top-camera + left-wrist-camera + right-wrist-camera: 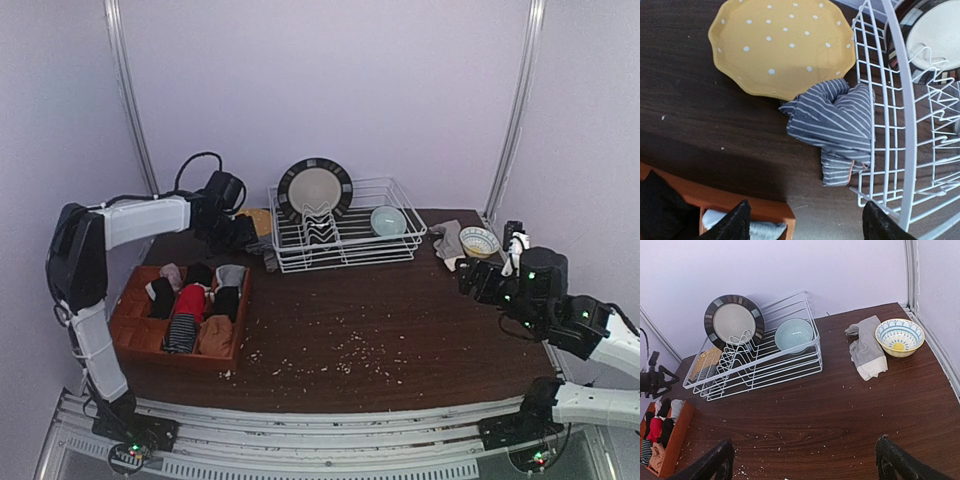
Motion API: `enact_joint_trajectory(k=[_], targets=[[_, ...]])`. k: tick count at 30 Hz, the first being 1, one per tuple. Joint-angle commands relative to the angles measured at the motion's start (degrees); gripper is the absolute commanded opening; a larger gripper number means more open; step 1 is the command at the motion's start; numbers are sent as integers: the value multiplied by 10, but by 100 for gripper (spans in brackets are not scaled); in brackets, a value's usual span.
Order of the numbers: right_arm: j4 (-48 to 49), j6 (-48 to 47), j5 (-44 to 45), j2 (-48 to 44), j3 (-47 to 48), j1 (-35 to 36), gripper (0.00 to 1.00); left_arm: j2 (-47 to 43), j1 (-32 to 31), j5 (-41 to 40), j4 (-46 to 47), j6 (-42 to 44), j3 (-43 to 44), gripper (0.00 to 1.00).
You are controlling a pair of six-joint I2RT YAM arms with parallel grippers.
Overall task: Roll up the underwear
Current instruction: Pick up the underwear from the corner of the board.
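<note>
The dark grey cloth underwear with fine white stripes (835,125) is judged light, limp and easily bunched. A free edge is best pinched, clear of the white wire dish rack (910,130) it touches. It is seen crumpled at frame centre, just below the yellow dotted plate (780,45). The left gripper (807,222), at the lower edge, is spread with nothing held. The right gripper (805,460) is likewise released; a grey-beige cloth garment (866,347) is seen at upper right.

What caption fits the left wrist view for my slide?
Left gripper open over the striped underwear, crumpled between yellow dotted plate and wire rack.
</note>
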Motion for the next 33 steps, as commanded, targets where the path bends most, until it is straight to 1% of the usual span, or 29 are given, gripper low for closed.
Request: enact_joint_trajectory(k=[1, 3, 6, 9, 11, 13, 16, 17, 19, 20, 21, 24, 27, 29, 31, 33], targets=[[-22, -10, 4, -18, 5, -2, 95, 80, 14, 47, -22, -37, 82, 74], [-22, -12, 2, -23, 9, -2, 95, 114, 25, 46, -32, -43, 113, 74], [-21, -13, -4, -24, 17, -2, 95, 149, 40, 71, -19, -55, 135, 75], [-23, -14, -3, -26, 20, -2, 95, 182, 44, 86, -18, -52, 171, 75], [-22, -16, 2, -28, 19, -2, 95, 204, 45, 91, -25, -49, 200, 73], [-23, -18, 10, -28, 18, -2, 95, 222, 45, 98, -29, -44, 221, 66], [-25, -20, 16, -30, 19, -3, 95, 223, 45, 94, -24, -43, 225, 46], [-25, -21, 17, -30, 19, -2, 95, 214, 44, 89, -17, -43, 217, 36], [-23, -22, 17, -30, 19, -3, 95, 178, 44, 74, 18, -38, 184, 12], [-22, -22, 18, -30, 20, -2, 95, 157, 44, 67, 34, -32, 164, 2], [-21, -23, 17, -29, 22, -2, 95, 133, 44, 56, 41, -24, 150, 0], [-19, -28, 15, -24, 29, -2, 95, 51, 44, 30, 45, -1, 114, 0], [-12, -33, 12, -14, 36, -2, 95, -60, 33, 28, 66, 22, 65, 0], [-8, -34, 9, -7, 40, -2, 95, -131, 8, 26, 76, 53, 36, 0], [-4, -35, 5, 0, 44, -2, 95, -188, -30, 30, 77, 86, 18, 0], [-3, -34, -1, 7, 49, -2, 95, -228, -77, 50, 71, 111, 8, 0]])
